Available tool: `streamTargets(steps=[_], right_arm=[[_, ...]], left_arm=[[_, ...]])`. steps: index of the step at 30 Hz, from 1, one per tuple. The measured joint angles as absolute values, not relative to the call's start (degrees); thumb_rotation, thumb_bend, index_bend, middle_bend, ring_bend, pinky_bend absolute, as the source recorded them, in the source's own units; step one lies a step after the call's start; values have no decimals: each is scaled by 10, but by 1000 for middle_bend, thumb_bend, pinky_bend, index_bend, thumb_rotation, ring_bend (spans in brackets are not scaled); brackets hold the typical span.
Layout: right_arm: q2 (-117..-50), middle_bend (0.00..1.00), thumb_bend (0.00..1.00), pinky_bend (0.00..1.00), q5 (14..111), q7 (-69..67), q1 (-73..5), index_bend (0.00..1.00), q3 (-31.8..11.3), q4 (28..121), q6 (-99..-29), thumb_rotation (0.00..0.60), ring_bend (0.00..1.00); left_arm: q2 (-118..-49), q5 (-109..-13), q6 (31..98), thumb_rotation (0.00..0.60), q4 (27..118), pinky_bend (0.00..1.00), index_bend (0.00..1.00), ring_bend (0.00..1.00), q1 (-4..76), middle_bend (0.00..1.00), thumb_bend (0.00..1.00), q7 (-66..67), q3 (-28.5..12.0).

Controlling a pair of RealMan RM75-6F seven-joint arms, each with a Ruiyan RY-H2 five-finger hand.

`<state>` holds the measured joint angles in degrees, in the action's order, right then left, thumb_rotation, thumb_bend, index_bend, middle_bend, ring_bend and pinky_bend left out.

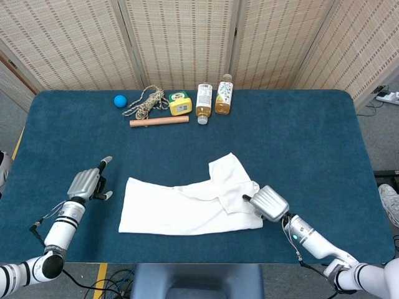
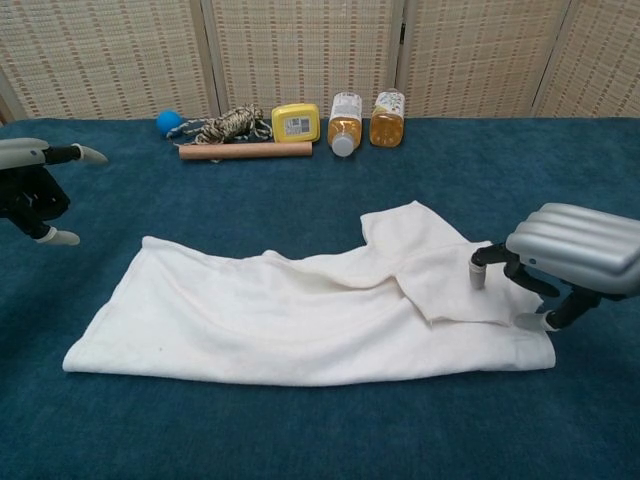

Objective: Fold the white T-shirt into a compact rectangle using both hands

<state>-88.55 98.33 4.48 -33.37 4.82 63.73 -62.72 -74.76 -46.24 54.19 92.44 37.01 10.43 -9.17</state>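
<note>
The white T-shirt [image 1: 187, 207] [image 2: 300, 320] lies flat on the blue table, folded lengthwise into a wide band, with a sleeve flap turned over at its right end. My right hand [image 1: 269, 203] [image 2: 572, 250] hovers low over the shirt's right edge, fingers curled downward. One fingertip [image 2: 477, 273] touches the sleeve flap, and no cloth is pinched. My left hand [image 1: 86, 183] [image 2: 32, 180] is off the cloth, to the left of the shirt's left end, fingers apart and holding nothing.
Along the far side lie a blue ball [image 1: 120, 100], a rope bundle [image 1: 144, 101], a wooden stick [image 1: 159, 121], a yellow box [image 1: 179, 103] and two drink bottles [image 1: 204, 103] [image 1: 224, 98]. The table's near edge [image 1: 199, 261] is close in front of the shirt.
</note>
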Motion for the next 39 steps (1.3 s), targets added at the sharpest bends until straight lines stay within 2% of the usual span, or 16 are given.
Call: streamTargets(steps=[14, 22, 30, 39], right_arm=[[-931, 864, 459, 1000, 993, 25, -339, 552, 39, 582, -659, 600, 940], [-946, 874, 501, 1000, 958, -10, -345, 554, -10, 578, -679, 600, 945], [-985, 874, 510, 1000, 900, -40, -376, 555, -70, 537, -657, 600, 945], [-1036, 874, 509, 1000, 866, -55, -414, 554, -95, 456, -613, 600, 945]], left_arm=[[-739, -471, 532, 600, 922, 934, 0, 779, 360, 852, 306, 79, -97], [-728, -487, 545, 600, 930, 934, 0, 779, 350, 852, 305, 73, -97], [-717, -516, 568, 600, 944, 934, 0, 779, 336, 852, 306, 72, -93], [-707, -537, 578, 600, 958, 934, 0, 779, 322, 852, 305, 67, -87]])
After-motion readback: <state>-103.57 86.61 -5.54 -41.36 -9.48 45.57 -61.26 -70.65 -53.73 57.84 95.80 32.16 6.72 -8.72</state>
